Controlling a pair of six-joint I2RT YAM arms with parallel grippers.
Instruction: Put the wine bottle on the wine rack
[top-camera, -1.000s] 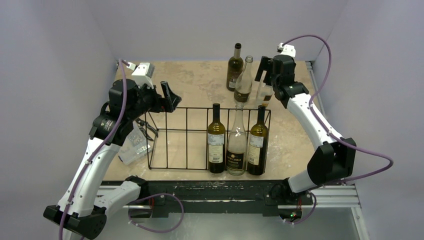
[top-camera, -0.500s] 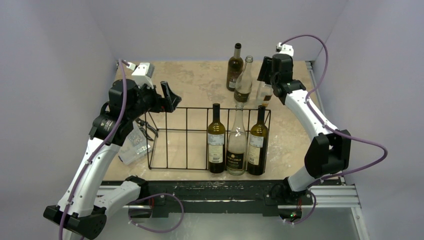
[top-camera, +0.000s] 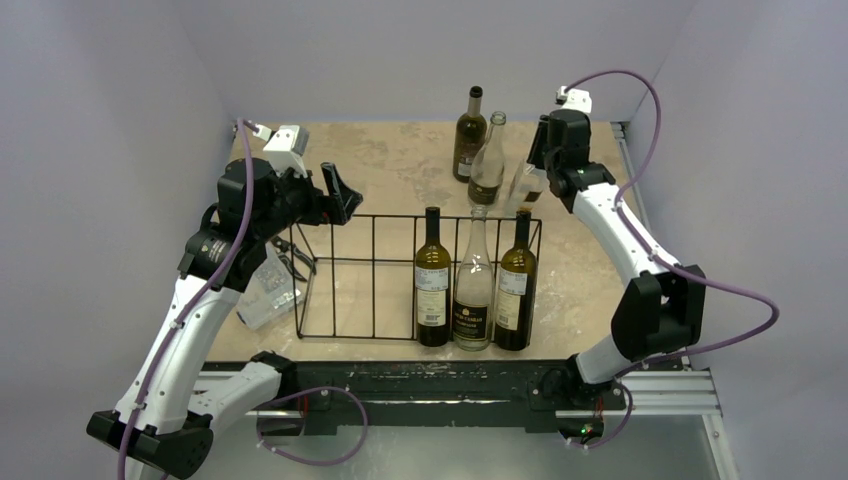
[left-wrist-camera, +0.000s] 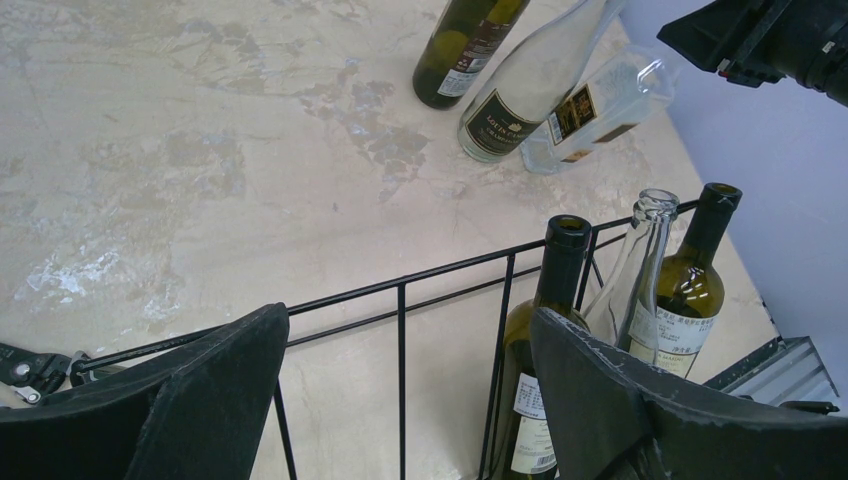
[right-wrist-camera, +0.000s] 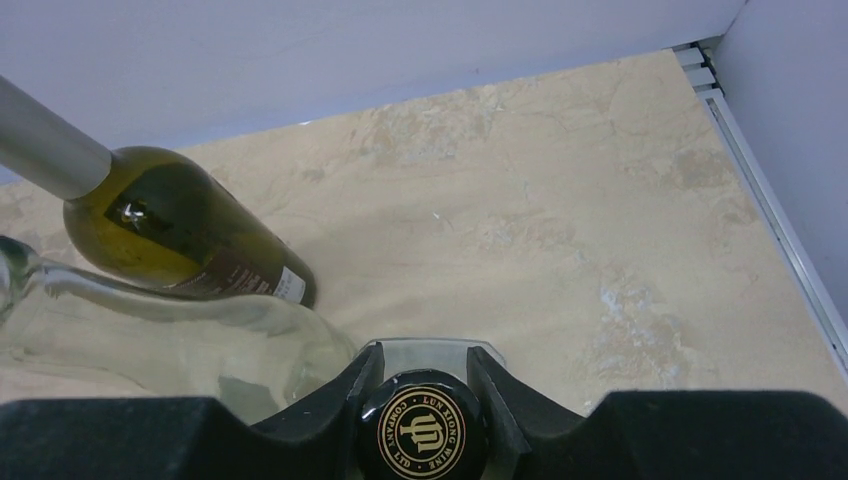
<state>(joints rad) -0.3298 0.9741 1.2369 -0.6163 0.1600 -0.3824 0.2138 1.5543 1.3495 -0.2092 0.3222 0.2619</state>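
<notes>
At upper right, your right gripper (right-wrist-camera: 423, 392) pinches the clear bottle (left-wrist-camera: 600, 105) by its cap; lift vertically over the wine rack (top-camera: 400, 216).

Table (top-camera: 400, 165): beige marbled top with darker blotches and pale scuffs. It fills the centre of the top view.

Clear plastic box (top-camera: 266, 296): centre left of the top view, at the table's left edge, lying tilted. A small black item (top-camera: 297, 262) sits just beside it, to the upper right; kind unclear.

Walls (top-camera: 400, 50): plain pale lilac, closing the top, left and right of the frame.

Aluminium rail (top-camera: 622, 135): runs along the table's right edge, and also shows in the upper right corner of the right wrist view.
</notes>
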